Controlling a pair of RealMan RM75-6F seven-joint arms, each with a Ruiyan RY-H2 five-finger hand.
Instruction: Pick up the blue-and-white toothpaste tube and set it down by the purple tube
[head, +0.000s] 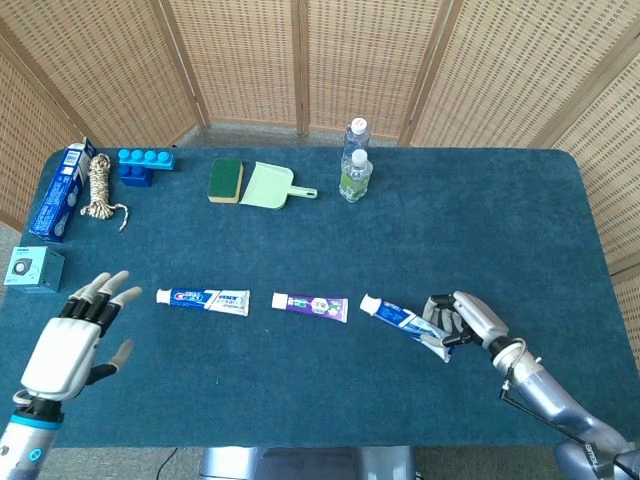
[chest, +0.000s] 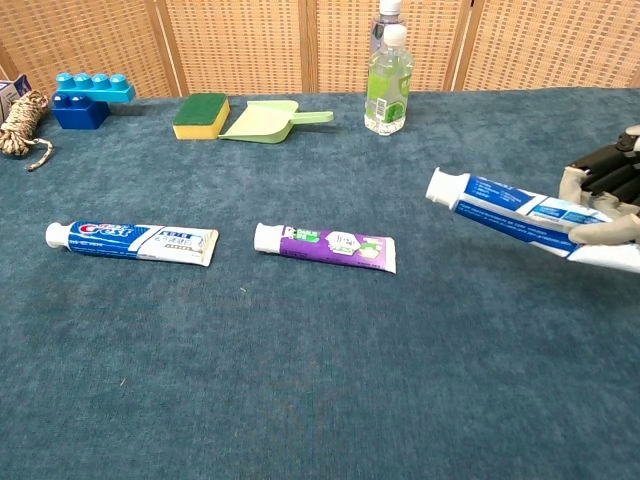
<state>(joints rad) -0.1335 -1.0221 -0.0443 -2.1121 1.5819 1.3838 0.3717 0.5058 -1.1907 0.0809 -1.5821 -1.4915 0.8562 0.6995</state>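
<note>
Carrying the blue-and-white toothpaste tube (chest: 510, 207) clamped in its fingers, the right hand (head: 462, 320) needs moving toward the purple tube (chest: 325, 244); left hand (head: 75, 340) spread, moving in.

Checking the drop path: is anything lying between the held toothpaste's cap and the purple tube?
No. In the chest view only bare table cloth separates the blue-and-white toothpaste tube, held by the right hand, from the purple tube.

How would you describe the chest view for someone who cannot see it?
The robot's right hand holds a blue-and-white toothpaste tube lifted above a blue table, cap pointing left. A purple tube lies to its left, and another toothpaste tube further left.
</note>
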